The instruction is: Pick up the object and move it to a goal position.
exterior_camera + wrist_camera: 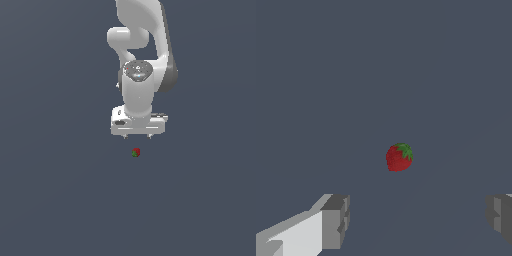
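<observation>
Though wide apart, fingers [333, 222] near strawberry [399, 157]

Glossy white rounded arm [142, 55], grey joint cap; blocky white hand [137, 135], grey fingertips [336, 220]

Small red strawberry [399, 157] with green leafy cap, lying on plain grey ground [381, 65], gripper [416, 222] fingers spread wide apart (nothing between them), strawberry untouched

Strawberry on the dark floor

The strawberry [399, 157] is small, round and red, with a green leafy cap on one end. It lies alone on the flat grey-blue surface, touching nothing. In the exterior view the strawberry [135, 152] is a tiny red and green dot near the centre of the picture.
</observation>
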Robot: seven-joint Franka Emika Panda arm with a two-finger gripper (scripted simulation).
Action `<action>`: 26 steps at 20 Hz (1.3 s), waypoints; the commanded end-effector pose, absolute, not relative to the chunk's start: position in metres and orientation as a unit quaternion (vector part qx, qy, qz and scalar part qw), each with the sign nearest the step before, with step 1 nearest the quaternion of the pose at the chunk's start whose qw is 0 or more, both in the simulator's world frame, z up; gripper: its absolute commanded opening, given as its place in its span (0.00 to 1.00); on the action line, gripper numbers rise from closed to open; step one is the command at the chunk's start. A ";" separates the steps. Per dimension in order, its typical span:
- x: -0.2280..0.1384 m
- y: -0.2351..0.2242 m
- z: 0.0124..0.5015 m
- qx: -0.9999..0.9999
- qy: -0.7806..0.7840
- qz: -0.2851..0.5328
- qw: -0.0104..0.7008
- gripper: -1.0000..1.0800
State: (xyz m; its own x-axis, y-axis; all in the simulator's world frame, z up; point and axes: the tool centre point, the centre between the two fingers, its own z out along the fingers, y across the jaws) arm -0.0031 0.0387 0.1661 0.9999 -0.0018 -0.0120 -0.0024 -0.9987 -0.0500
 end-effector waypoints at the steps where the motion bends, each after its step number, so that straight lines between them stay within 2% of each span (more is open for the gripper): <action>1: -0.003 0.039 0.165 -1.000 0.010 0.006 0.025 0.96; 11: -0.003 0.041 0.152 -0.996 0.087 0.009 0.024 0.96; 26: -0.003 0.043 0.120 -0.959 0.282 0.012 0.018 0.96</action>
State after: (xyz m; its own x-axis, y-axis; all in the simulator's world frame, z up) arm -0.0031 0.0426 0.1235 0.8634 -0.5035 -0.0321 -0.5043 -0.8630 -0.0303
